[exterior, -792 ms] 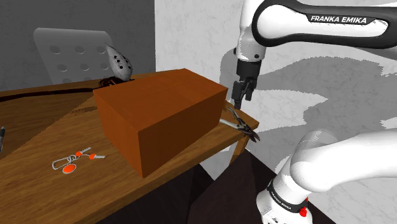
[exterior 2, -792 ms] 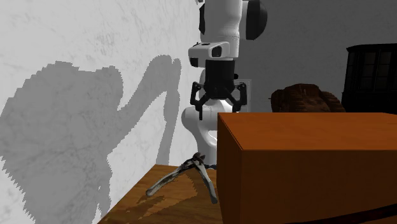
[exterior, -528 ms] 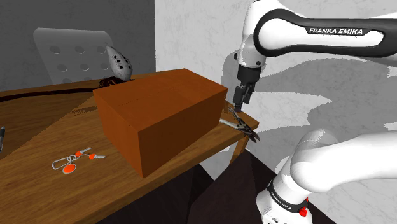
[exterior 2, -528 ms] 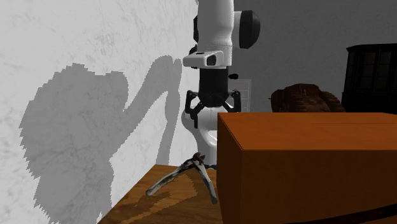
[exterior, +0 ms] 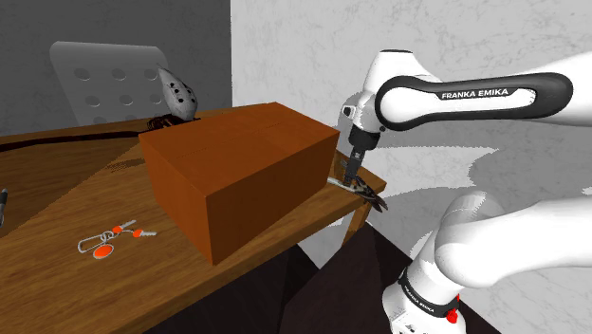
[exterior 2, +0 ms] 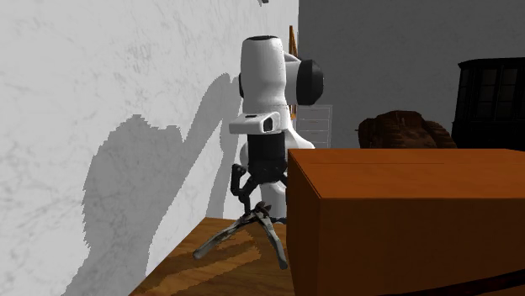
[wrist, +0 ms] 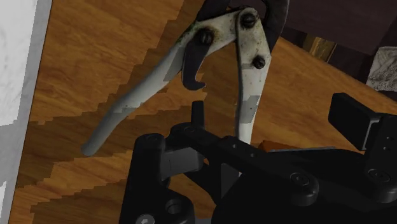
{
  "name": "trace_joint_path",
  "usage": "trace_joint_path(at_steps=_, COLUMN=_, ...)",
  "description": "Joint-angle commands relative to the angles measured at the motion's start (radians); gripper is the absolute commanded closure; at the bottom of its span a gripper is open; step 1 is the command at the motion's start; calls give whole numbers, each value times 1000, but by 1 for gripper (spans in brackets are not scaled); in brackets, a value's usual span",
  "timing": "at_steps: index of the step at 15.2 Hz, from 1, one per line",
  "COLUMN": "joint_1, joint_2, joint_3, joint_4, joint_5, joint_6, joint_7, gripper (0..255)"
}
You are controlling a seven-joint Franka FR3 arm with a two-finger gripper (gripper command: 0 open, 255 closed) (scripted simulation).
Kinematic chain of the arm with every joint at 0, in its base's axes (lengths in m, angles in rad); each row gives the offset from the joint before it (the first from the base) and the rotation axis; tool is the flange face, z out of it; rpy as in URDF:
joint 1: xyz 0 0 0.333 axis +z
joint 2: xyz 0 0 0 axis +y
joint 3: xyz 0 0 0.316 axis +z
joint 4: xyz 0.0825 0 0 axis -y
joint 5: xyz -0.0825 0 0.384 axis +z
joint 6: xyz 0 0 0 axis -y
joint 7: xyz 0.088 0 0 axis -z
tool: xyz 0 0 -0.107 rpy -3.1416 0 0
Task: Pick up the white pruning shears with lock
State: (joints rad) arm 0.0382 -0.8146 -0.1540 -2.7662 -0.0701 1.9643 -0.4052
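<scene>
1. The shears (wrist: 249, 41) are showing off-white, stained grey, with black bolts.
2. The table (exterior: 57, 204) is showing brown wood grain.
3. The box (exterior: 237, 171) is showing plain reddish brown.
4. The gripper (exterior 2: 255, 193) is showing all black.

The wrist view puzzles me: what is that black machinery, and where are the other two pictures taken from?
That black machinery is the robot's two-finger gripper, seen by a camera on its hand. The shoulder view looks down from beside the white arm; the second exterior view looks at it across the wooden table. On the table lie a brown box, a small ring with red tags and, at the edge, the pruning shears. The gripper is open just above the shears; nothing is held.
</scene>
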Motion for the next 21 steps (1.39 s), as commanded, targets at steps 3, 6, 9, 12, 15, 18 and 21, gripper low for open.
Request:
trace_joint_path(at_steps=3, joint_1=-1, joint_2=16, joint_3=-12, joint_4=-49, joint_5=-7, joint_6=71, joint_7=-13, gripper=0)
trace_joint_path(at_steps=6, joint_1=-2, joint_2=32, joint_3=-16, joint_4=-76, joint_5=-10, joint_6=114, joint_7=-15, gripper=0)
trace_joint_path(at_steps=9, joint_1=-3, joint_2=34, joint_3=-18, joint_4=-78, joint_5=-11, joint_6=118, joint_7=-16, gripper=255)
trace_joint_path(at_steps=12, joint_1=-3, joint_2=35, joint_3=-18, joint_4=-78, joint_5=-11, joint_6=119, joint_7=-16, gripper=255)
trace_joint_path(at_steps=15, joint_1=-3, joint_2=36, joint_3=-18, joint_4=-78, joint_5=-11, joint_6=120, joint_7=-16, gripper=255)
trace_joint_path(at_steps=18, joint_1=-2, joint_2=25, joint_3=-15, joint_4=-66, joint_5=-9, joint_6=97, joint_7=-14, gripper=255)
trace_joint_path(at_steps=21, joint_1=-1, joint_2=9, joint_3=-10, joint_4=-33, joint_5=-5, joint_6=48, joint_7=-12, gripper=255)
